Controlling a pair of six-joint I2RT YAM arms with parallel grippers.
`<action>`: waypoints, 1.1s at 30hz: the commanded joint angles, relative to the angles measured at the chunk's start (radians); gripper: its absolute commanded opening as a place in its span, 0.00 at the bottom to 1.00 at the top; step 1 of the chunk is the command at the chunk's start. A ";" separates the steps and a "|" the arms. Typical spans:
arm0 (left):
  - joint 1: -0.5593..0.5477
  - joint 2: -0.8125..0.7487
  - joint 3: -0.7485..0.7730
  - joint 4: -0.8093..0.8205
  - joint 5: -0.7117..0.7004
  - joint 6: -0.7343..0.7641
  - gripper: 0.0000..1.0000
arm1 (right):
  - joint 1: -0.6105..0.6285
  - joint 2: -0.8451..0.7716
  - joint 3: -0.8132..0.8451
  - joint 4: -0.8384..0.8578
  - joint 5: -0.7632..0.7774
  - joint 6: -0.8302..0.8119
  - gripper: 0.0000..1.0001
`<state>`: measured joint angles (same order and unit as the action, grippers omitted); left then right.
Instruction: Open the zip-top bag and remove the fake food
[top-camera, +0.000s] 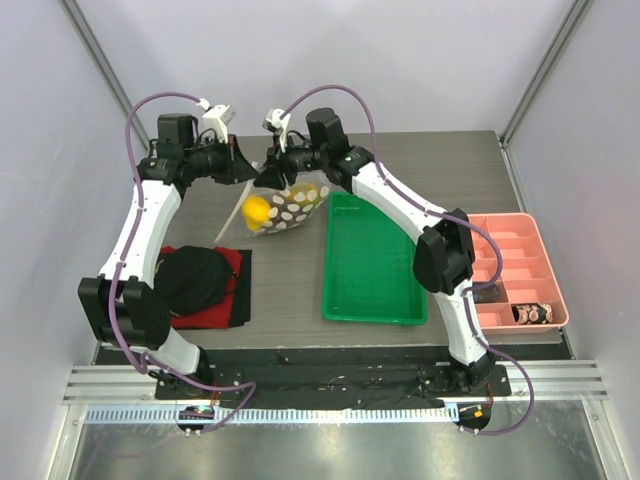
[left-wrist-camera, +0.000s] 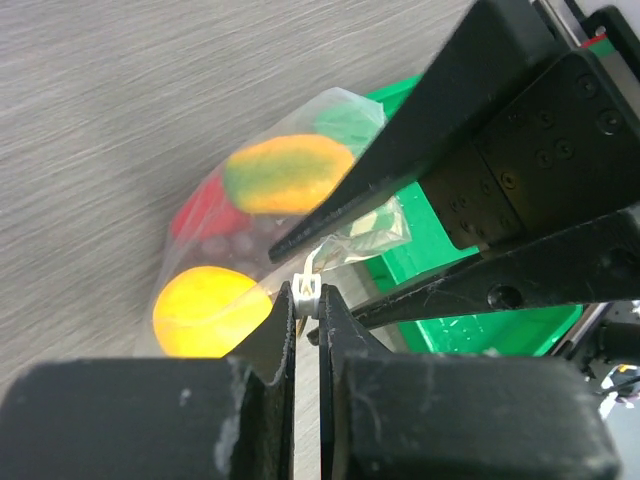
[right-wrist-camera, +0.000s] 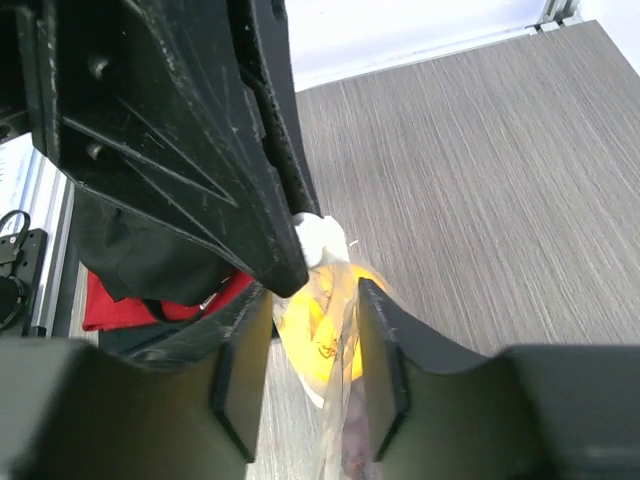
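Only the overhead view is taking in the whole near half of the table (top-camera: 287, 292). A red cloth (top-camera: 228, 290) is lying at the left with a round black object (top-camera: 190, 275) sitting on it. A green tray (top-camera: 370, 270) is lying mid-table, and a pink divided tray (top-camera: 520, 250) at the right is holding small dark lumps (top-camera: 490, 294).

Farther back, both arms are meeting over the zip-top bag (top-camera: 290, 205), which is being held up by its top edge just left of the green tray's far corner.

The left wrist view is showing the left gripper (left-wrist-camera: 308, 295) pinching tight on the bag's white zip edge. The right gripper's black fingers are blocking part of the bag there.

The right wrist view is showing the right gripper (right-wrist-camera: 314, 295) standing parted, with film passing loosely between its fingers.

The bag is clear, crinkly and white-dotted. Inside, the fake food (left-wrist-camera: 200, 312) is showing as a smooth yellow piece, a green-orange piece (left-wrist-camera: 285, 172) and a glossy red piece (left-wrist-camera: 205, 215).
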<state>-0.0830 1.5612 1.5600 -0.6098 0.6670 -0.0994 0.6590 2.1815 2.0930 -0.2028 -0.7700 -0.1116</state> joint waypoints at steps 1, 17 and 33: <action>-0.009 -0.024 0.032 -0.011 0.016 0.023 0.00 | 0.010 0.003 0.058 0.017 0.018 -0.033 0.40; -0.011 -0.032 0.031 -0.019 -0.018 0.020 0.00 | 0.013 -0.015 0.035 -0.026 0.078 -0.080 0.01; -0.009 -0.055 -0.012 -0.005 -0.223 -0.042 0.00 | -0.024 -0.120 -0.122 0.367 0.414 0.242 0.01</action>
<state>-0.0921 1.5597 1.5539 -0.5846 0.5198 -0.1249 0.6769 2.1696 1.9942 -0.0059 -0.5186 0.0711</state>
